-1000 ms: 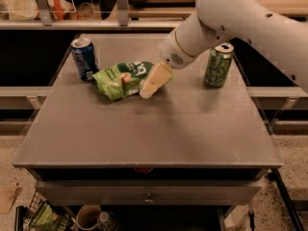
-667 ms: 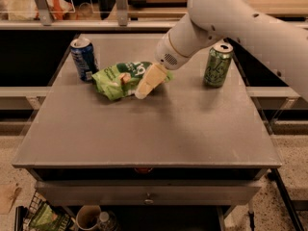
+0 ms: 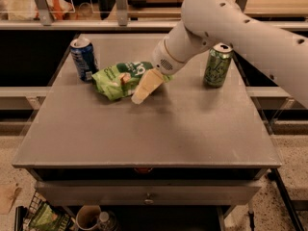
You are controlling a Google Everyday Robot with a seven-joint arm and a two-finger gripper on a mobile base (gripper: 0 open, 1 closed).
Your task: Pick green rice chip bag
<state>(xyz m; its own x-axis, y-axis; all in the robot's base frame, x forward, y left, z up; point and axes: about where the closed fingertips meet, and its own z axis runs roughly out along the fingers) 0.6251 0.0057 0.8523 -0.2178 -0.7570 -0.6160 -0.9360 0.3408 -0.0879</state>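
Observation:
The green rice chip bag [image 3: 117, 79] lies crumpled on the grey table [image 3: 149, 129], toward the back left of centre. It is light green with a dark-green patch and white lettering. My gripper [image 3: 140, 94] hangs from the white arm that comes in from the upper right. Its pale fingers point down and left, right at the bag's right edge, overlapping it in the view. The bag's far right end shows just past the fingers, below the wrist.
A blue can [image 3: 83, 58] stands upright left of the bag. A green soda can [image 3: 217, 65] stands upright at the right, behind the arm. The table has a drawer [image 3: 147, 194] in front. Shelves and a rail run behind it.
The arm has swung left and the gripper has moved left and slightly down, closer over the bag's right edge. The bag and both cans have not moved.

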